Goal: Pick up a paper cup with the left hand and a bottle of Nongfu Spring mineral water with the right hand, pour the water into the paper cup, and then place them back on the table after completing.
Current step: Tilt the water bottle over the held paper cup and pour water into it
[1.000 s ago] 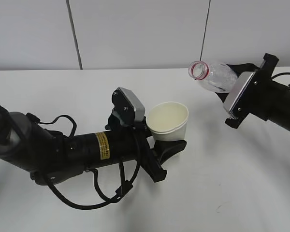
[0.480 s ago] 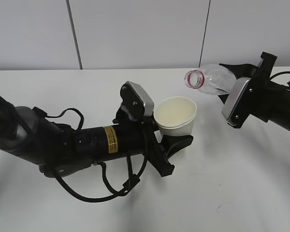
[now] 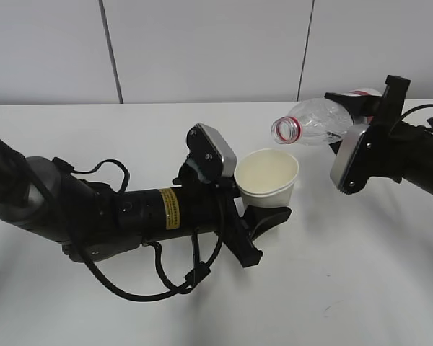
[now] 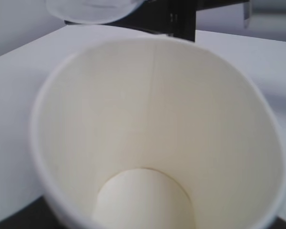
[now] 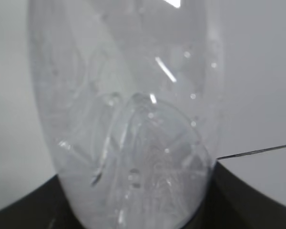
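My left hand (image 3: 263, 209), the black arm with the yellow label, is shut on a white paper cup (image 3: 268, 177) and holds it above the table (image 3: 332, 274). The cup fills the left wrist view (image 4: 157, 133); its inside looks dry. My right hand (image 3: 357, 115) is shut on a clear plastic bottle (image 3: 314, 121) with no cap and a red neck ring. The bottle lies almost level, its mouth pointing left just above the cup's far rim. It fills the right wrist view (image 5: 128, 114). No water shows running out.
A pale wall with two dark vertical seams stands behind the white table. The left arm's loose black cables (image 3: 166, 281) hang down to the tabletop.
My left hand has carried the cup to the right and slightly up. My right hand has tipped the bottle flatter and brought its mouth down towards the cup.
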### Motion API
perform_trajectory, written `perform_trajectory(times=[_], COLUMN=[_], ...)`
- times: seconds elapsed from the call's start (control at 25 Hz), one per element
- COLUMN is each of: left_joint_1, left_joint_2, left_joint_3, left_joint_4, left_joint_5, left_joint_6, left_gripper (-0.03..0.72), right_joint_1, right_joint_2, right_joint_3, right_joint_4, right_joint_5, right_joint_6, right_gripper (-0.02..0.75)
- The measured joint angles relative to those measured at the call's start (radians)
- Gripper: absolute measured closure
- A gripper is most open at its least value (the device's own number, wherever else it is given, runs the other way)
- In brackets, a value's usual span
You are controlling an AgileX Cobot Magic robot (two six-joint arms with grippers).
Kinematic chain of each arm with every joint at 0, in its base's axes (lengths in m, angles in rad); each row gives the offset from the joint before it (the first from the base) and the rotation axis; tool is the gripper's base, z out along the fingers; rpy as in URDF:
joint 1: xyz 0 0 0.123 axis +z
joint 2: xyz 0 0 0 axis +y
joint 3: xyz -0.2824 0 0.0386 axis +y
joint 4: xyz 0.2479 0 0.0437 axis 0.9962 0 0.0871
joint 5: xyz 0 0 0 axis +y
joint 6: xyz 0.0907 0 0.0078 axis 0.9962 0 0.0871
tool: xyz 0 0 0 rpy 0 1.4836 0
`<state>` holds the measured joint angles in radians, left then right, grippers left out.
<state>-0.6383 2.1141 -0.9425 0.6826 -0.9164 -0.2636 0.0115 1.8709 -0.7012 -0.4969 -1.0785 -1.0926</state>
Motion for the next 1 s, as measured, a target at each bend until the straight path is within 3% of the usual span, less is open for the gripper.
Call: perform_trajectory(times=[1.0], left_joint_1=[0.000], left_joint_2=[0.050], left_joint_3=[-0.001], left_joint_4=[0.001], left_joint_5=[-0.002], left_joint_6=[0.000], left_gripper=[0.301], right_joint_1=[0.000], right_joint_2=[0.000], right_joint_3=[0.000], right_joint_4=[0.010], right_joint_5=[-0.001], right_joint_6=[-0.216], right_gripper=[0.352])
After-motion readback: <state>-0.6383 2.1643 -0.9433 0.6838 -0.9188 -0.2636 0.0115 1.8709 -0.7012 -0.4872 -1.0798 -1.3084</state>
